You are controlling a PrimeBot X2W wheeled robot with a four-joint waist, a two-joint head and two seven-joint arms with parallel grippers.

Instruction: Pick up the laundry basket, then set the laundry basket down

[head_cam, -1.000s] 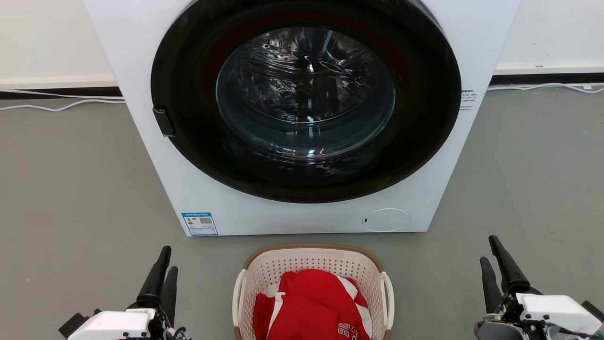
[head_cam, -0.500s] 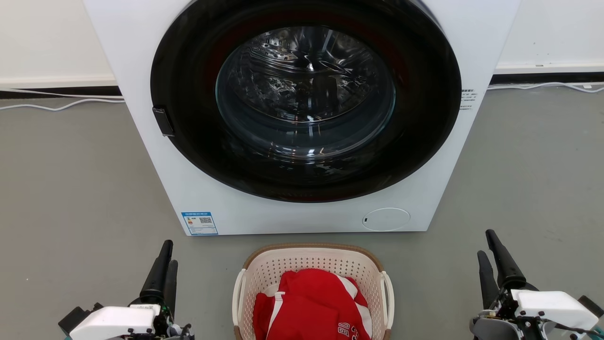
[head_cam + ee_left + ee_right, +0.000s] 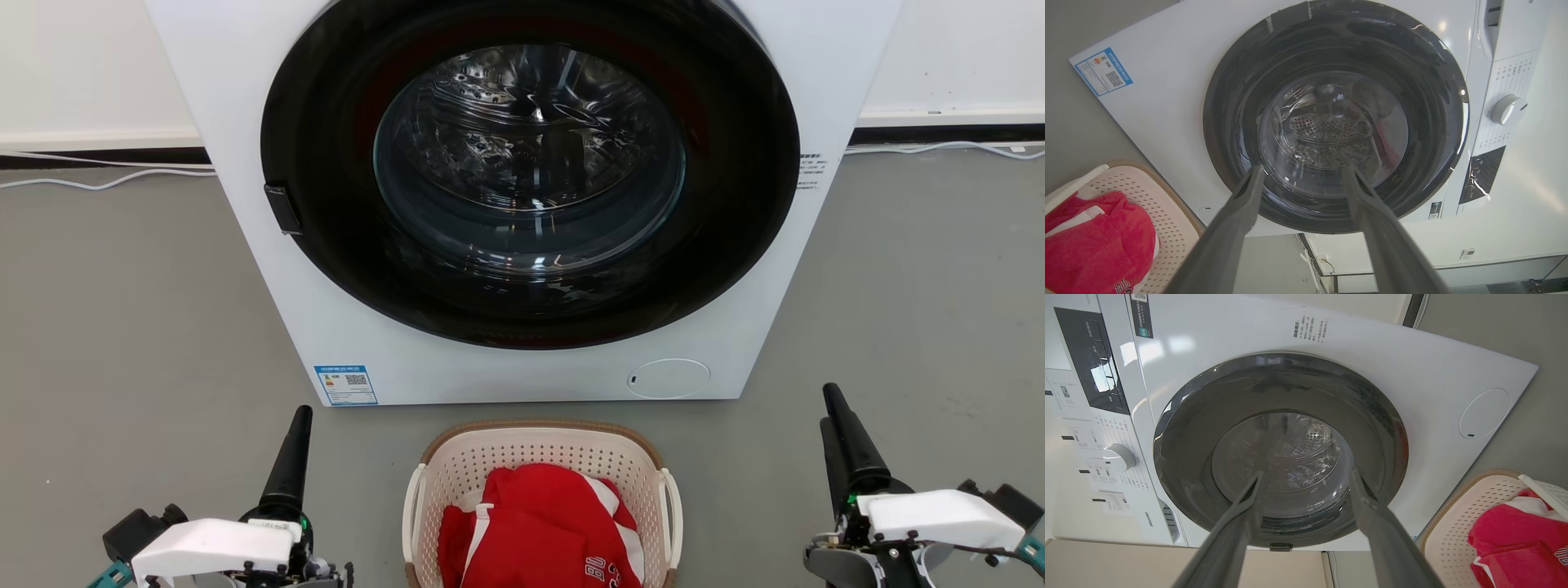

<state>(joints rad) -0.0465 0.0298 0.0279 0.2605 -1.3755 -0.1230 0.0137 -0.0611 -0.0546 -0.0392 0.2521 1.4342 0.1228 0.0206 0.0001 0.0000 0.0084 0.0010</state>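
The laundry basket, cream perforated plastic with a brown rim and white loop handles, stands on the grey floor at the bottom centre of the head view, right in front of the washing machine. A red and white garment lies inside it. My left gripper hovers to the basket's left and my right gripper to its right, both well clear of the handles. In the wrist views the left gripper and right gripper stand open with nothing between their fingers. A corner of the basket shows in each.
The white washing machine with its round dark door shut stands just behind the basket. White cables run along the floor by the back wall. Bare grey floor lies on both sides.
Both grippers have moved a little forward, up the head view, and rolled at the wrist. The left one's fingers now line up edge-on. The basket has not moved.
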